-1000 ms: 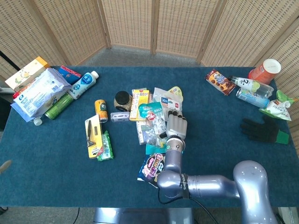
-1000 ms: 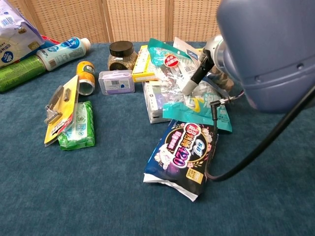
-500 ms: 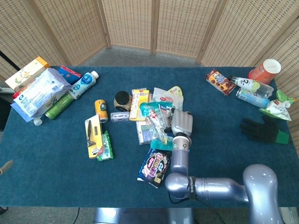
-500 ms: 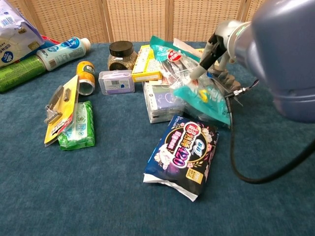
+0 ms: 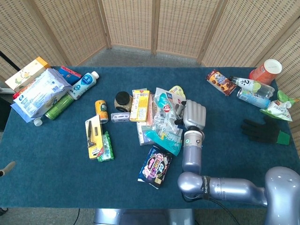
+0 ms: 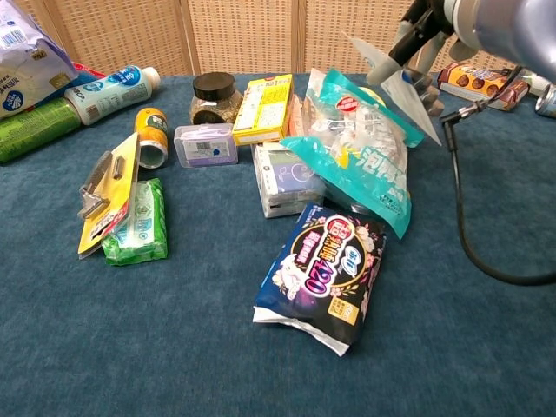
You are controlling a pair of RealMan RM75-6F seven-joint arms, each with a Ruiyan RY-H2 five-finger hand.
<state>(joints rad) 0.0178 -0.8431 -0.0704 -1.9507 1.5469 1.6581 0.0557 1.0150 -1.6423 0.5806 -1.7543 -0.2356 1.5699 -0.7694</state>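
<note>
Since 1 second ago the right hand has risen and swung right, and a flat white packet has come up off the pile with it. Its fingers are clamped on the packet; exactly how they wrap it I can't quite tell, since the chest view cuts the hand off at the frame's top. The packet hangs tilted; the teal-edged clear one still lies on the pile, its near end apparently just touching the dark purple pouch and draped over the white box. My read: the lift is half done, and the next move calls for more height so the trailing end clears the teal-edged one before any sideways carry. Left of the pile sit the yellow box, the jar and the small clear case. Open blue cloth lies to the right, with the black glove near the right edge. Only a fingertip of the left hand shows.
</note>
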